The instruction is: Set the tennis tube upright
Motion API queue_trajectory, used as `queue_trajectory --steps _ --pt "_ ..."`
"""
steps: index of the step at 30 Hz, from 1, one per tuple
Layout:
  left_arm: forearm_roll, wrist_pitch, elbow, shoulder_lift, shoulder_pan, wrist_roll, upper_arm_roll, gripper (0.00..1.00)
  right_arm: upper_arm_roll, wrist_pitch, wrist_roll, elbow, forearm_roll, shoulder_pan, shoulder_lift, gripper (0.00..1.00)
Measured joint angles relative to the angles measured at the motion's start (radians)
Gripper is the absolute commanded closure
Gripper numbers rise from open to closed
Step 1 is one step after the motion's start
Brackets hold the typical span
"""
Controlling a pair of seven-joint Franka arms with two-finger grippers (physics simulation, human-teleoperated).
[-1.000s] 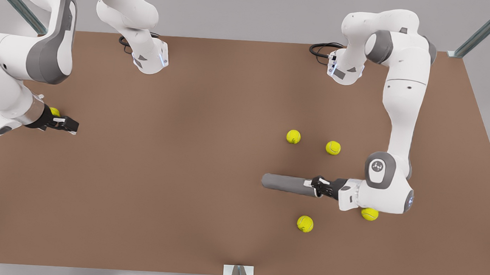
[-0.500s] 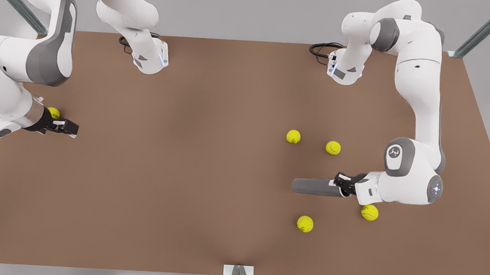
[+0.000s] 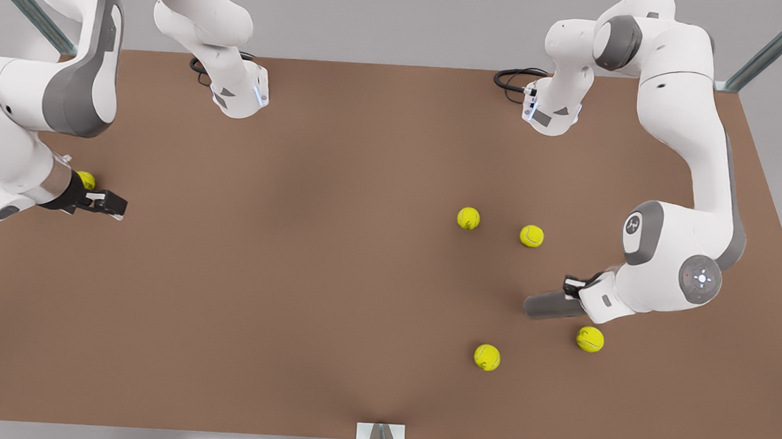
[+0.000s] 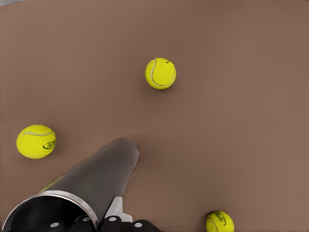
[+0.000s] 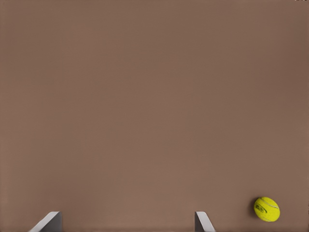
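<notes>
The tennis tube (image 3: 546,306), clamped at its rim by the left gripper (image 3: 571,289), should be tipped upright slowly; the right gripper (image 3: 108,203) waits open, holding nothing.

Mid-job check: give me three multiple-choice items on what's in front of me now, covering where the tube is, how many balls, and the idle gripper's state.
1. Where is the tennis tube?
A. Lying at the table's centre
B. In the left gripper, at the front view's right
C. Beside the right gripper

2. How many tennis balls does the front view show on the table?
A. Three
B. Seven
C. Five

3. What state is the waiting right gripper in?
A. Open, nothing between its fingers
B. Shut on a ball
C. Shut on the tube

Key: 1 B, the left gripper grips the tennis tube at its rim end. 2 C, five tennis balls lie on the table. 3 A, the right gripper has its fingers apart over bare table.
</notes>
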Motion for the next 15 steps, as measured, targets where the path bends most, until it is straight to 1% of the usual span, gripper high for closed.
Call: queue_trajectory --steps 15 --pt "0.116 0.026 -0.002 0.051 -0.004 -0.033 0.000 0.79 0.000 0.000 0.004 0.000 0.004 0.002 0.000 0.00"
